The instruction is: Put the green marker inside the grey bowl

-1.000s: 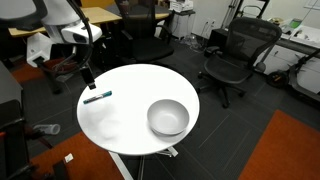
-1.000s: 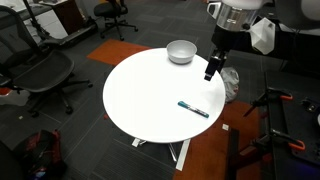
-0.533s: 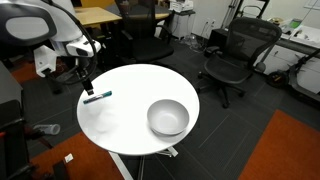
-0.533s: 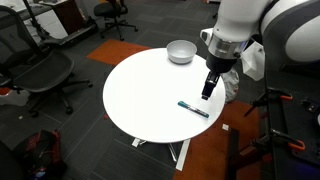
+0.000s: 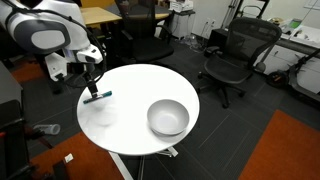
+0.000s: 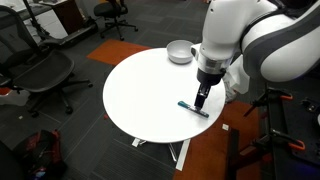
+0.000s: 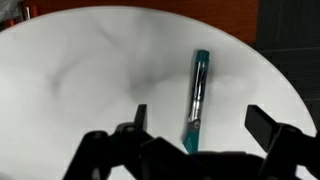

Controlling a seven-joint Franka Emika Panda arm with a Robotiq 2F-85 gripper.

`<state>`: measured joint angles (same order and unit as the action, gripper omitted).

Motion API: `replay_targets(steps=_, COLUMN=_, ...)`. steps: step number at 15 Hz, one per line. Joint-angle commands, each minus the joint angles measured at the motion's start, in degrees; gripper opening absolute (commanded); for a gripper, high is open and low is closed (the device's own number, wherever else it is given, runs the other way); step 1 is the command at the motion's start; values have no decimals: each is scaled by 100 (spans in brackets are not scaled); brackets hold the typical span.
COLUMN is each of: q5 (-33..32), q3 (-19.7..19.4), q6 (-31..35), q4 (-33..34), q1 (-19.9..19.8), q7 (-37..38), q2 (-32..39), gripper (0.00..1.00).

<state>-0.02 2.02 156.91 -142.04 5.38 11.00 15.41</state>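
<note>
The green marker lies flat on the white table, in the gap between the two fingers and roughly midway from each. Its length runs across the line along which they close, so the squeeze would fall on its thin sides. This looks like a deliberate alignment for a pinch.

The gripper is spread wide, with nothing held. There is far more room between the fingers than the marker needs, which leaves margin for a small sideways error on the way down. In both exterior views the gripper points straight down just above the marker. The tips do not touch the table yet.

I judge this to be the approach step, just short of the grasp. The next move calls for lowering until the tips flank the barrel, then closing. A thin round pen on a smooth top may roll or skid if one finger meets it first.

The grey bowl stands empty, well away from the fingers, on the far part of the same table.
</note>
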Motion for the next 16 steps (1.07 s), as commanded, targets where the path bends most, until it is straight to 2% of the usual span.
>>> replay_targets(steps=1, q5=-305, q3=-230, q6=42, q4=289, q1=289, q7=511, q2=318, gripper=100)
replay_targets(steps=7, q5=-484, q3=-438, q6=-17, q4=553, q1=561, q7=824, q2=646, gripper=100)
replay_targets(steps=16, q5=-390, q3=-452, q6=-4, q4=733, q1=613, q7=766, q2=1003, gripper=100)
